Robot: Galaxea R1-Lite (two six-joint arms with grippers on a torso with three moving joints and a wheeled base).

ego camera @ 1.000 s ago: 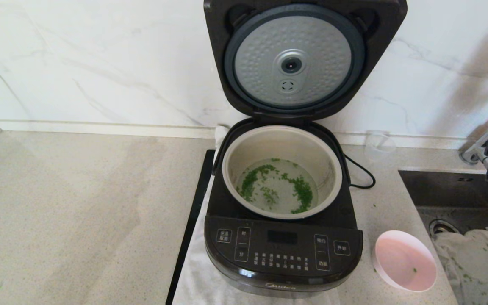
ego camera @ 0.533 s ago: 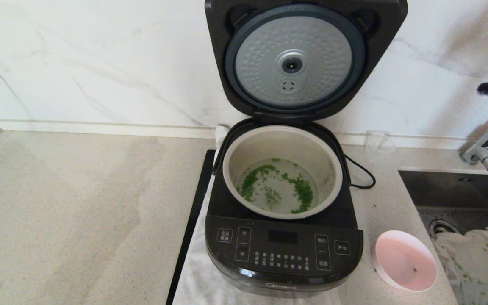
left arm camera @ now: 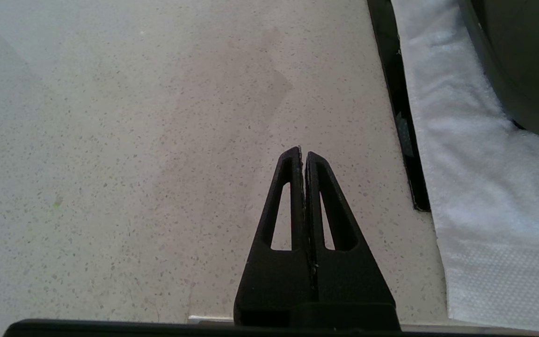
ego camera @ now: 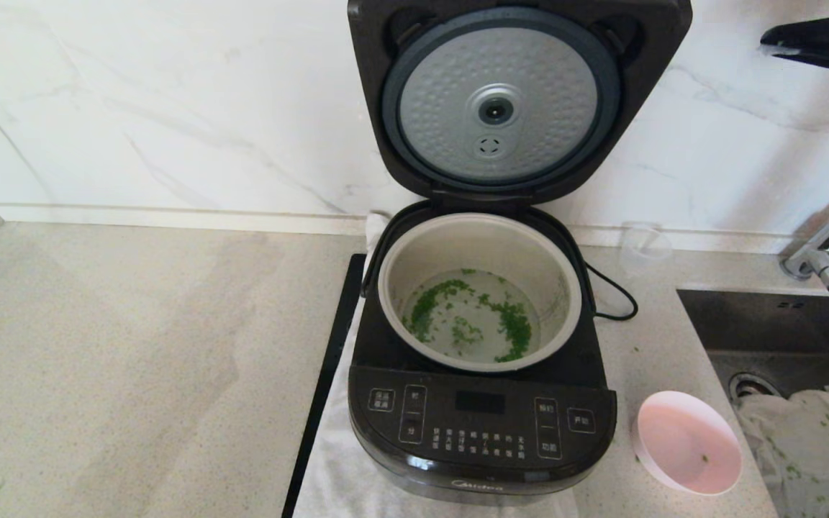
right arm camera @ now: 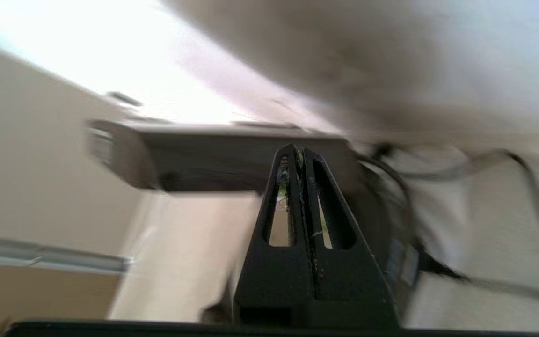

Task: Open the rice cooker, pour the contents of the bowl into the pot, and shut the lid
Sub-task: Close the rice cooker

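Head view: large glossy black rounded-square rice cooker (ego camera: 481,417) stands on a white cloth (ego camera: 339,475) on the speckled beige stone worktop (ego camera: 134,360), its hinged black lid (ego camera: 519,101) up against the marble wall, dimpled silver underside facing out. Round beige-silver metal inner pot (ego camera: 483,248) sits in the cooker with finely chopped bright green bits (ego camera: 512,327) scattered on its bottom. Small round bowl, pale pink inside with white rim (ego camera: 688,442), sits on the worktop just right of the cooker's front, near the sink (ego camera: 781,324), only a fleck or two of green in it. Right gripper (right arm camera: 300,150) is raised high at upper right, level with the lid, pointing toward it; jaws pressed together, empty. Left gripper (left arm camera: 303,152) hangs low over bare worktop left of the cloth, jaws closed on nothing.
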